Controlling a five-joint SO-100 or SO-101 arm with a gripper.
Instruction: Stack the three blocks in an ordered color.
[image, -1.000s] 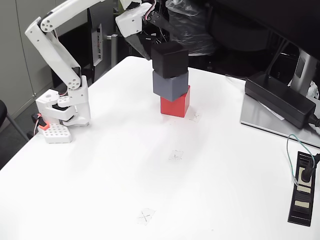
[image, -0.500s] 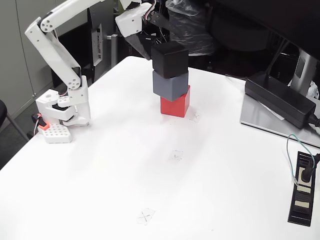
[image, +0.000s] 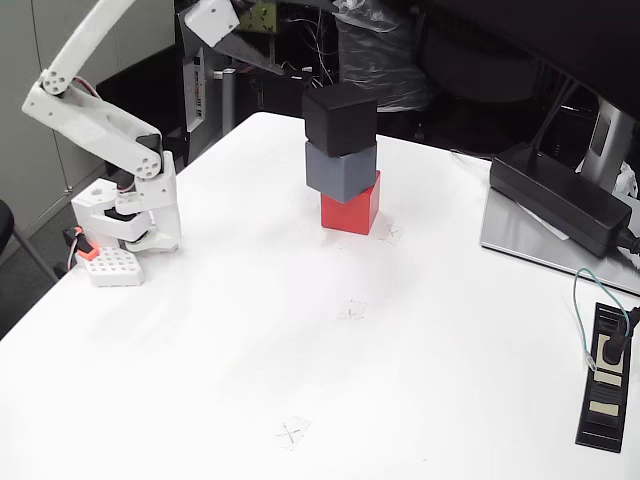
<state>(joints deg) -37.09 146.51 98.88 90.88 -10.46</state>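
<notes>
Black block (image: 340, 118) atop grey block (image: 341, 168) atop red block (image: 351, 208), stack mid-table (image: 300, 340), gripper (image: 262, 14) raised at top edge, well apart, open or closed unclear

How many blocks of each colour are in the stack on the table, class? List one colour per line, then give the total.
black block: 1
blue-grey block: 1
red block: 1
Total: 3
</notes>
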